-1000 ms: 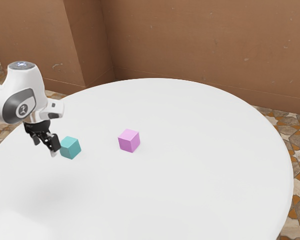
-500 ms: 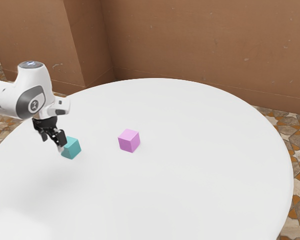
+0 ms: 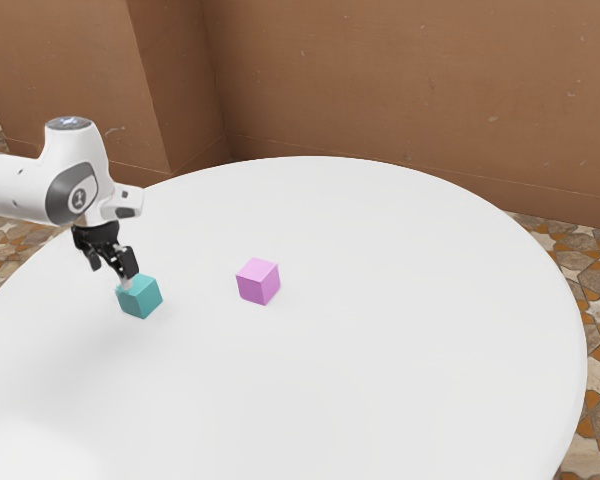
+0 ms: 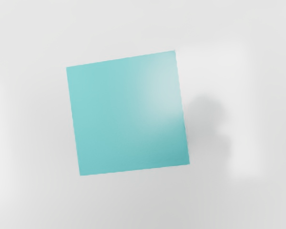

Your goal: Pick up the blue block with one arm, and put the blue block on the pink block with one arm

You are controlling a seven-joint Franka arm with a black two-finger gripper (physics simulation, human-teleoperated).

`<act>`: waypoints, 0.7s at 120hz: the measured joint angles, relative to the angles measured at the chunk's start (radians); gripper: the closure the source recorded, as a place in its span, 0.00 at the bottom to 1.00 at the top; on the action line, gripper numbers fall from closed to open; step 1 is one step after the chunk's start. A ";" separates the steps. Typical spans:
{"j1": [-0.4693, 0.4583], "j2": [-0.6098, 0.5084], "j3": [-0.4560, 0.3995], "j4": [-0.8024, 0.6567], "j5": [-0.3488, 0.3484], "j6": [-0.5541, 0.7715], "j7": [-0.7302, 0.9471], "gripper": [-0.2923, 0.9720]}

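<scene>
Exterior view: the blue block (image 3: 141,296) is seen resting flat on the white round desk (image 3: 380,330), toward the exterior view's left, teal-blue in colour, upright, with nothing touching its sides. The gripper (image 3: 114,270) is held just above the block's upper left edge, pointing down. The black fingers (image 3: 128,264) are seen spread apart, with nothing pinched between them; whether a fingertip touches the block's top cannot be told. The pink block (image 3: 258,280) is found on the same desk, to the exterior view's right of the blue block, well apart from it, with nothing stacked on it. The white arm (image 3: 50,185) is seen entering from the exterior view's left. A brown wall (image 3: 400,80) and a patterned tile floor (image 3: 590,260) are shown behind the desk.

Wrist view: the blue block (image 4: 127,113) is shown from straight above, directly under the hand, as a square top face slightly rotated. Bare desk surface (image 4: 28,200) is seen all around it. A soft grey shadow (image 4: 212,124) is cast on the desk beside one edge of the block, a detail not made out from the side camera.
</scene>
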 joint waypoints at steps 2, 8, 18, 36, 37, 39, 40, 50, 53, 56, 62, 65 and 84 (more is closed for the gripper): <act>0.005 0.006 -0.006 0.006 0.000 0.000 0.001 0.23; 0.024 0.025 -0.022 0.022 -0.001 -0.002 0.003 0.23; 0.083 0.052 -0.078 0.051 -0.001 -0.008 0.007 0.23; 0.111 0.087 -0.104 0.091 0.001 -0.024 0.013 0.23; 0.113 0.089 -0.104 0.093 0.001 -0.025 0.014 0.23; 0.118 0.096 -0.107 0.098 0.002 -0.027 0.014 0.23; 0.121 0.099 -0.108 0.100 0.002 -0.029 0.015 0.23; 0.153 0.118 -0.140 0.115 0.006 -0.037 0.018 0.23; 0.158 0.121 -0.146 0.117 0.006 -0.039 0.019 0.23; 0.161 0.122 -0.150 0.119 0.007 -0.041 0.020 0.23; 0.165 0.124 -0.154 0.120 0.008 -0.044 0.021 0.23; 0.166 0.128 -0.155 0.123 0.008 -0.045 0.022 0.23; 0.172 0.175 -0.159 0.169 0.008 -0.053 0.028 0.23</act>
